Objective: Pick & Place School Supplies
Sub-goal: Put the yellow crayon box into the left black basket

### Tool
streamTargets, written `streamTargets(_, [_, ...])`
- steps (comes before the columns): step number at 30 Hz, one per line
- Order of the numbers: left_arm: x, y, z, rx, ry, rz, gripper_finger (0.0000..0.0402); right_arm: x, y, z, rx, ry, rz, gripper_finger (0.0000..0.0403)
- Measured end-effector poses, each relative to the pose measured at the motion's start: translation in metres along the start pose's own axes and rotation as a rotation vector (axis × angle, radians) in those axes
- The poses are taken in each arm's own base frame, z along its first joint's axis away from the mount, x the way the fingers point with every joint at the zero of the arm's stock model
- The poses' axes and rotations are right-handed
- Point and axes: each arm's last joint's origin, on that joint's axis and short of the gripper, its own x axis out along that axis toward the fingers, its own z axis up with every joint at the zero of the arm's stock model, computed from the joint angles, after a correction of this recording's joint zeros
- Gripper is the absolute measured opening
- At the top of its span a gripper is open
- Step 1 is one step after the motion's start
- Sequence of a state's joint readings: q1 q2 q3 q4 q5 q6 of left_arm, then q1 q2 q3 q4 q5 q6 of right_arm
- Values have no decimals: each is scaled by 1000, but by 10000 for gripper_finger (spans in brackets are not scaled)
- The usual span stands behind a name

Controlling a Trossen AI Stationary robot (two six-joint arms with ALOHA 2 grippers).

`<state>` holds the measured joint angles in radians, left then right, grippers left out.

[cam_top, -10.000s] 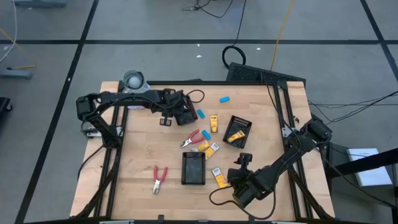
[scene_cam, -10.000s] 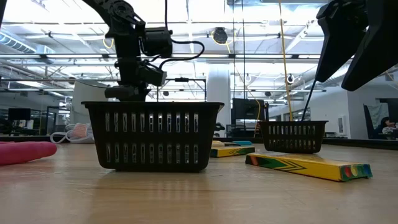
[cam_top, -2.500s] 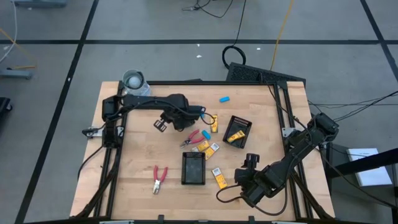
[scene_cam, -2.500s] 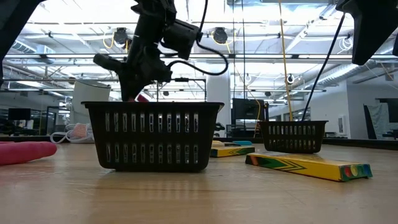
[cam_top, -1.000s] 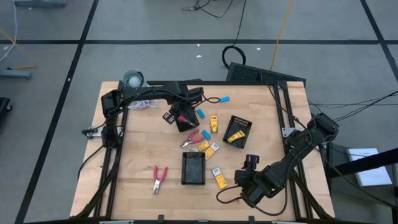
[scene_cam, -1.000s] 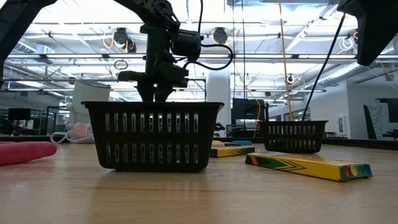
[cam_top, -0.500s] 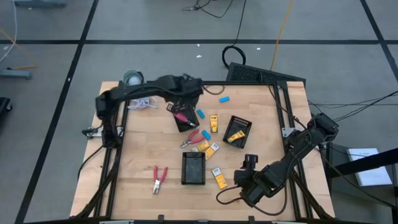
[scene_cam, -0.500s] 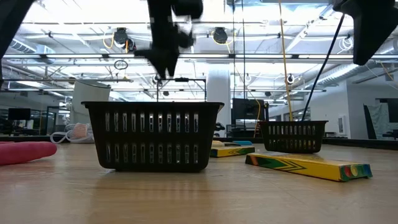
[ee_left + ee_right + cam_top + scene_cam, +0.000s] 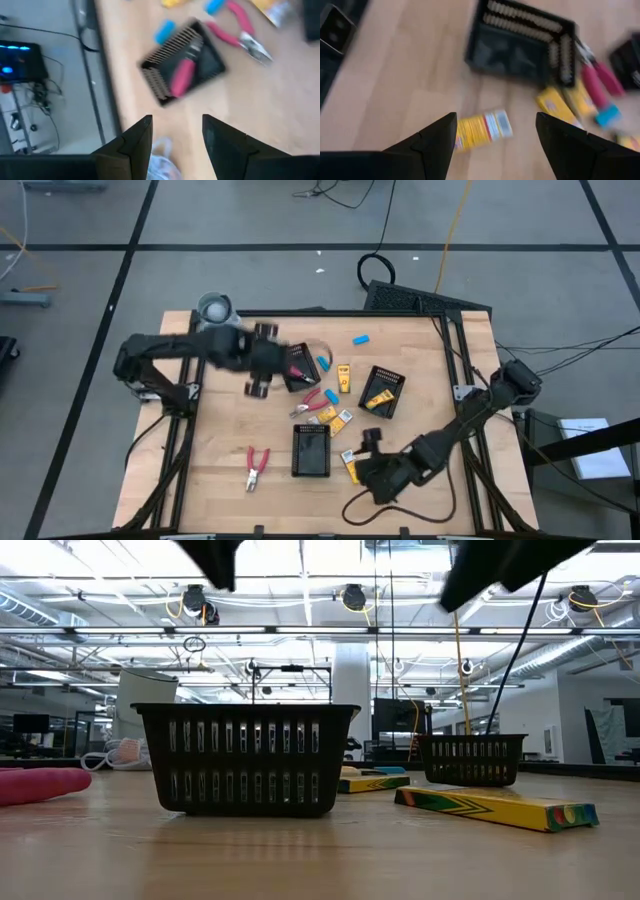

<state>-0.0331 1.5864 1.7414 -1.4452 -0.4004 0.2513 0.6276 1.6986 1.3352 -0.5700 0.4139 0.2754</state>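
1. School supplies: one red-handled tool (image 9: 182,77) lies in the far black tray (image 9: 182,70); rest scattered mid-table, e.g. yellow block (image 9: 482,129) by the near tray (image 9: 522,42).
2. Left gripper (image 9: 175,142): fingers apart, empty, above that tray.
3. Right gripper (image 9: 495,142): spread, empty, over the yellow block.
4. Risk: flat block may skid if pinched off-centre; arms could clash nr mid-table.

free: bare table (image 9: 225,435) front-left | blocked: centre, tray (image 9: 311,451), scattered supplies
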Motion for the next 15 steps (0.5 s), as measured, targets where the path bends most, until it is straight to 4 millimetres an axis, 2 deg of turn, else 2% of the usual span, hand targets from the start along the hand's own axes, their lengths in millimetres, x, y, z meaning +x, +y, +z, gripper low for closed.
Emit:
streamTargets(4, [25, -44, -5, 45, 124, -65, 177, 18, -13, 1, -7, -52, 87, 263])
streamTargets(8, [52, -76, -19, 42, 262, -131, 177, 25, -21, -4, -34, -31, 82, 263])
streamTargets(11, [65, -90, -32, 7, 327, -129, 177, 26, -24, -2, -72, -51, 65, 263])
streamTargets(15, [81, -100, -35, -55, 285, -121, 177, 30, -36, -1, -103, -30, 38, 263])
